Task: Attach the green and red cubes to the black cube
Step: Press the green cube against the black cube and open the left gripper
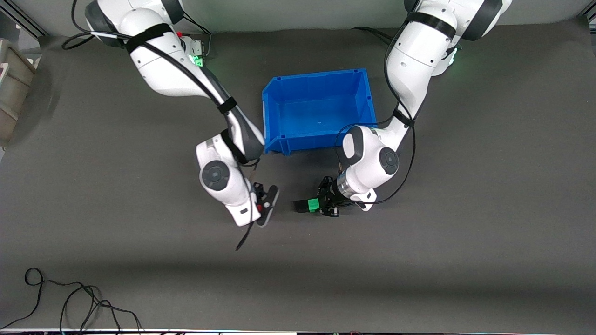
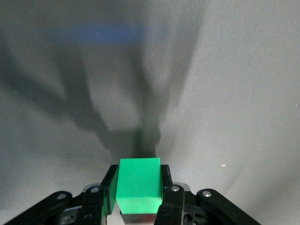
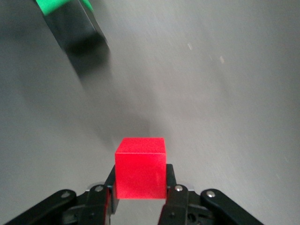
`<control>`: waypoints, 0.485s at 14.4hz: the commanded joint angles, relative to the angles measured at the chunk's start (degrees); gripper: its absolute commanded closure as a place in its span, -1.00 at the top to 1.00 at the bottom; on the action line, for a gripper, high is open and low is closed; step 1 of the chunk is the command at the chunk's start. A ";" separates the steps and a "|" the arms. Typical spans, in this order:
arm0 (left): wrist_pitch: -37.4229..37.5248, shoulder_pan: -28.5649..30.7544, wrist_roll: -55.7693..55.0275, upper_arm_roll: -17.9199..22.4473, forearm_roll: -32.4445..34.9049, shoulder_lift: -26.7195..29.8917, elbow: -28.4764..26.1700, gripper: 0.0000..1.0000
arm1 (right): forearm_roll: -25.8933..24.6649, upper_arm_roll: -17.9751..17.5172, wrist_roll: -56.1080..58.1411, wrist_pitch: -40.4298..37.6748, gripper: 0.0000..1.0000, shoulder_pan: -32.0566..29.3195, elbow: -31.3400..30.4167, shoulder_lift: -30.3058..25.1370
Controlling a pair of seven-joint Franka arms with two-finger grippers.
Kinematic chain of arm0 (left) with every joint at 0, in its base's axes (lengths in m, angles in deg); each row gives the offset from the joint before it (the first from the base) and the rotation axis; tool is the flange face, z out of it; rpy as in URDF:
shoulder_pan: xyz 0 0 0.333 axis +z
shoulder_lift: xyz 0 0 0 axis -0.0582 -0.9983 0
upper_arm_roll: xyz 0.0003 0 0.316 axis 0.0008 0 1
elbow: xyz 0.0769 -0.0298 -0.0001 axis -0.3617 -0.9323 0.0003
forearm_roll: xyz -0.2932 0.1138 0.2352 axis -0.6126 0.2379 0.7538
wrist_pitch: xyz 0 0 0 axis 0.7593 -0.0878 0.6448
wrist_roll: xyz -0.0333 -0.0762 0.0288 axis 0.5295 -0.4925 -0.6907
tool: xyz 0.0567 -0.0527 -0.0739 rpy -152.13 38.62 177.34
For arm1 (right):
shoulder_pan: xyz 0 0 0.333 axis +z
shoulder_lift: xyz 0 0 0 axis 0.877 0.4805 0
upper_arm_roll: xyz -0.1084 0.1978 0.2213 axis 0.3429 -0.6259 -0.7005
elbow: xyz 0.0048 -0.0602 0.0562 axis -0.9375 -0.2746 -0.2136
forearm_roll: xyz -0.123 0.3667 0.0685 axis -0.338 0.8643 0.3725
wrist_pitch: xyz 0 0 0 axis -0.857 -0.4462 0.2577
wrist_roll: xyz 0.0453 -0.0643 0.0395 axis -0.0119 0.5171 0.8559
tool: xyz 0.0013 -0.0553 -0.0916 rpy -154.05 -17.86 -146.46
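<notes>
My left gripper (image 1: 319, 205) is shut on the green cube (image 1: 313, 204) (image 2: 139, 185), held low over the table nearer to the front camera than the blue bin. The black cube (image 1: 300, 205) sits against the green cube's outer face, toward the right arm's end. In the right wrist view the black cube (image 3: 77, 33) shows with the green cube (image 3: 56, 5) joined to it. My right gripper (image 1: 266, 204) is shut on the red cube (image 3: 140, 168), a short gap away from the black cube. Only a sliver of the red cube (image 1: 259, 206) shows in the front view.
An empty blue bin (image 1: 319, 139) stands in the middle of the table, between the two arms. Loose black cable (image 1: 70, 302) lies near the front edge at the right arm's end. A grey container (image 1: 11, 88) stands at that end's table edge.
</notes>
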 commanded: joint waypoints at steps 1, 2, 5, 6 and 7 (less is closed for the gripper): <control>-0.44 -0.83 0.00 0.30 0.20 -1.34 2.37 1.00 | 0.33 0.57 -2.66 -1.53 -1.00 3.22 6.64 4.65; -0.35 -0.74 0.18 0.30 0.63 -1.26 2.29 1.00 | 0.15 0.66 -2.66 -1.53 -1.00 3.83 7.61 5.80; 1.40 1.53 1.67 0.65 1.96 -0.64 1.76 1.00 | 0.06 0.75 -2.05 -1.53 -1.00 3.84 7.88 6.51; 3.85 2.93 3.16 0.65 2.22 0.23 1.67 1.00 | -0.28 0.66 -2.05 -1.53 -1.00 3.84 7.89 6.69; 6.48 4.86 4.48 0.74 2.22 0.76 1.76 1.00 | -1.85 0.66 -1.96 -1.44 -1.00 3.84 8.06 7.12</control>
